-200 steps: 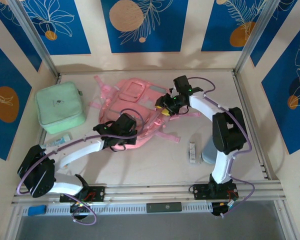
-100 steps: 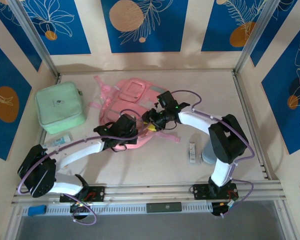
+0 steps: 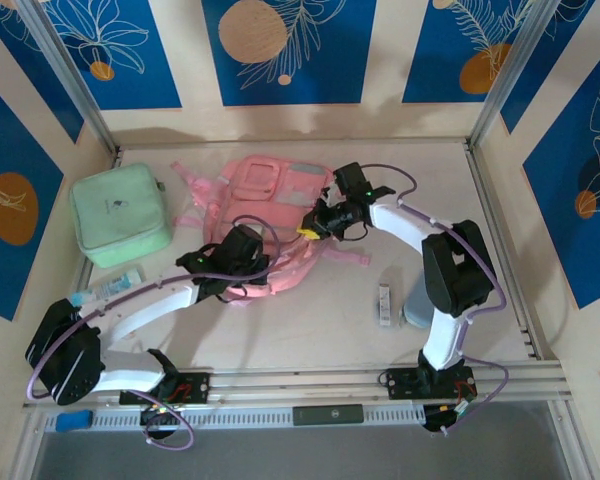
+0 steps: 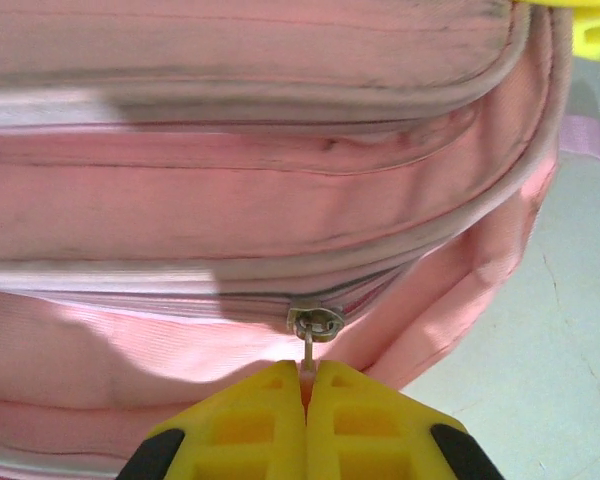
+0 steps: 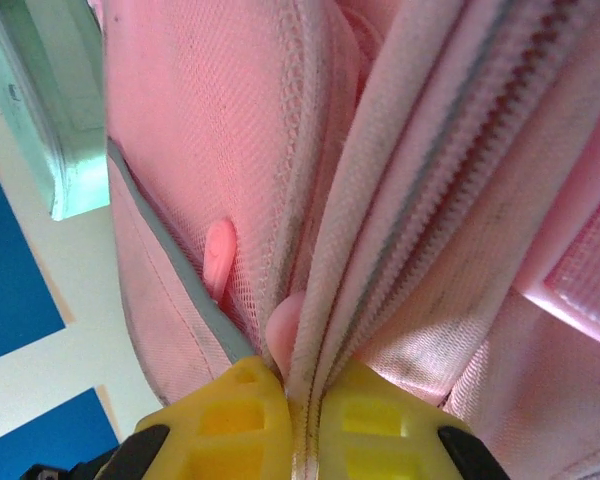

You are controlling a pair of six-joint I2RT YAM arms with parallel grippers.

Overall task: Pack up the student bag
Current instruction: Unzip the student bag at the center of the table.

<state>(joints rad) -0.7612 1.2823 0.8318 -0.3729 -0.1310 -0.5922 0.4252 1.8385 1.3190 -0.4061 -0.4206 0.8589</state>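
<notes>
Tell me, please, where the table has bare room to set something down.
The widest bare patch of table lies between the backpack and the near rail, left of the small white item. The far right corner beyond the right arm is also free. It is crowded around the backpack and by the green case.

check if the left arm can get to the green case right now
Probably not yet: the left gripper is shut on the zip pull of the pink bag. Once it lets go, the green case sits to its left with bare table between, so likely reachable.
</notes>
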